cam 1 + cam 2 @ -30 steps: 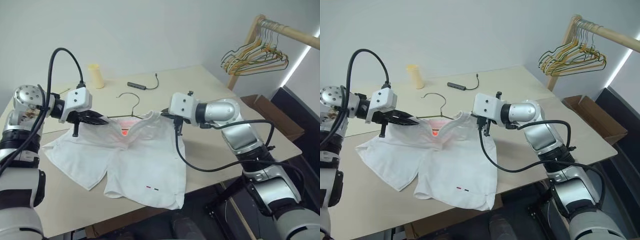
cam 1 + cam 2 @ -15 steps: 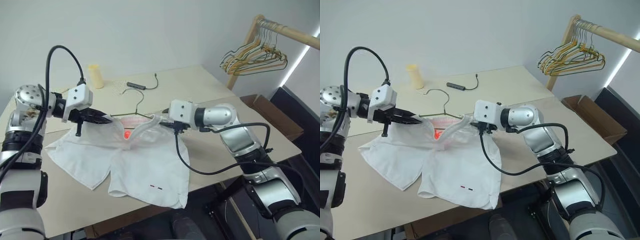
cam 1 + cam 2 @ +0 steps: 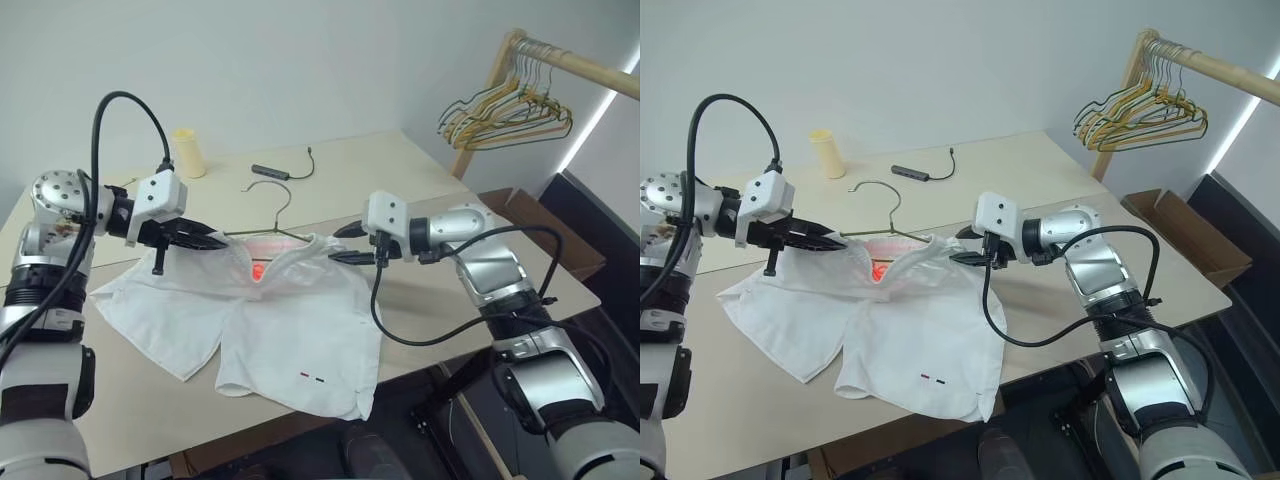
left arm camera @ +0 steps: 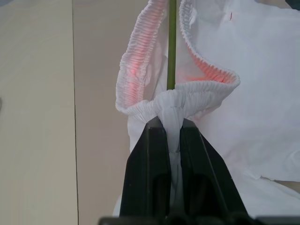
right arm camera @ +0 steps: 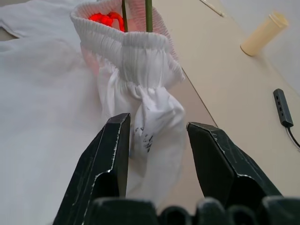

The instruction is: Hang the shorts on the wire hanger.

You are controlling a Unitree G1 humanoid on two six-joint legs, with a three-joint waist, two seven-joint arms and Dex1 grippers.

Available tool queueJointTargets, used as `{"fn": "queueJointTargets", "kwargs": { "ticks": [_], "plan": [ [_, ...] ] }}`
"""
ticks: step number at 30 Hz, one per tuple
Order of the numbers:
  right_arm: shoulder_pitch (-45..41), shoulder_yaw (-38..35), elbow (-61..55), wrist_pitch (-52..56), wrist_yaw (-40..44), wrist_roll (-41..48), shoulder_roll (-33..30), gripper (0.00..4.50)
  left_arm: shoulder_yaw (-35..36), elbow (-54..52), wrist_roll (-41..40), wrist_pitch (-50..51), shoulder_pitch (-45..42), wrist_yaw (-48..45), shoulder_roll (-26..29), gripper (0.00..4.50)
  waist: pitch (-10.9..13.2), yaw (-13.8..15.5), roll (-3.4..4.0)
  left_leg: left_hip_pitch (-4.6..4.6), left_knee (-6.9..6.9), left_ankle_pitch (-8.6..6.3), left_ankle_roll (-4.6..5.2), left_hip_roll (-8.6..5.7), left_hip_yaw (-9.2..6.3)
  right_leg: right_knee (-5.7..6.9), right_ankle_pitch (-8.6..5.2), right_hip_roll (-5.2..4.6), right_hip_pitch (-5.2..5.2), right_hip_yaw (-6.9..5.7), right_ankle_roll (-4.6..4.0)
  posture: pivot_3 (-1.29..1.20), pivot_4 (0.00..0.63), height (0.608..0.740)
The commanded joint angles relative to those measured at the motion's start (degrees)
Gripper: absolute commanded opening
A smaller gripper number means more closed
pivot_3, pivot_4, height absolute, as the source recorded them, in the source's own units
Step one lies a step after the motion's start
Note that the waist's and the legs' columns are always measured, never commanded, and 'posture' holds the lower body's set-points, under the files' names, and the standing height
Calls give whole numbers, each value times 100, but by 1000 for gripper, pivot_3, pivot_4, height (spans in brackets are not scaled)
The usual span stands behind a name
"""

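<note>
The white shorts (image 3: pixel 285 325) lie spread on the table, with their gathered waistband (image 4: pixel 187 96) lifted into a loop. The wire hanger (image 3: pixel 283 210) passes through that loop, and its hook stands above the cloth. My left gripper (image 3: pixel 222 242) is shut on the left end of the waistband, pinching bunched cloth between its fingers (image 4: pixel 151 154). My right gripper (image 3: pixel 343 244) stands open just off the right end of the waistband. In the right wrist view, loose cloth (image 5: pixel 154 122) hangs between its spread fingers (image 5: pixel 115 150), untouched.
A pale yellow cup (image 3: pixel 190 152) and a dark adapter with a cable (image 3: pixel 270 172) sit at the back of the table (image 3: pixel 420 170). A wooden rack (image 3: pixel 580 65) with a bunch of hangers (image 3: pixel 510 115) stands at the right, above a cardboard box (image 3: pixel 530 215).
My right gripper has opened, let go of the waistband's right end and drawn back to the right. That end has sagged. The left gripper keeps its hold.
</note>
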Motion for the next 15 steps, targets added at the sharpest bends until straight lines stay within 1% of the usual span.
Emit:
{"fn": "queueJointTargets", "kwargs": {
  "ticks": [1, 6, 7, 8, 9, 13, 14, 15],
  "plan": [
    [-259, -24, -63, -138, 86, 55, 121, 2360, 96, -278, -206, 91, -23, -20, 82, 0, 0, 6, 0, 0, 0, 0, 0, 0, 0, 2, 0, 0, 0, 0, 0, -175, 0, 740],
    [-358, 49, -24, 139, 164, 42, 232, 2360, 75, -310, -142, 75, 25, -20, 62, 0, 0, 16, 0, 0, 0, 0, 0, 0, -1, 18, 0, -1, 1, -1, 0, -176, 0, 740],
    [-366, 60, -22, 185, 171, 42, 236, 1995, 74, -314, -133, 68, 36, -20, 63, 0, 0, 16, 0, 0, 0, 0, 0, 0, -1, 18, 0, -1, 1, -1, 0, -177, 0, 740],
    [-368, 69, -29, 246, 176, 49, 238, 1784, 77, -324, -140, 75, 46, -20, 63, 0, 0, 17, 0, 0, 0, 0, 0, 0, -1, 18, 0, -1, 1, -1, 0, -178, 0, 740],
    [-366, 85, -36, 298, 195, 55, 233, 1472, 82, -331, -149, 85, 52, -20, 62, 0, 0, 17, 0, -1, 0, 0, 0, 0, -1, 18, 0, -1, 0, -1, 0, -178, 0, 740],
    [-317, 158, -98, 415, 253, 1, 196, 128, 117, -293, -161, 96, 37, -20, 14, 0, 0, 18, 0, -1, 0, 0, 0, -1, -1, 17, 0, -1, 0, -2, 0, -179, 0, 740],
    [-299, 171, -97, 407, 248, -28, 184, 19, 141, -271, -199, 121, 12, -20, -16, 0, 0, 17, 0, -1, 0, 0, 0, -1, -1, 17, 0, -1, 0, -2, 0, -181, 0, 740],
    [-287, 180, -96, 400, 244, -48, 175, 19, 157, -260, -227, 140, -6, -20, -36, 0, 0, 17, 0, 0, 0, 0, 0, -1, -1, 17, 0, -1, 0, -2, 0, -182, 0, 740]
  ]
}}
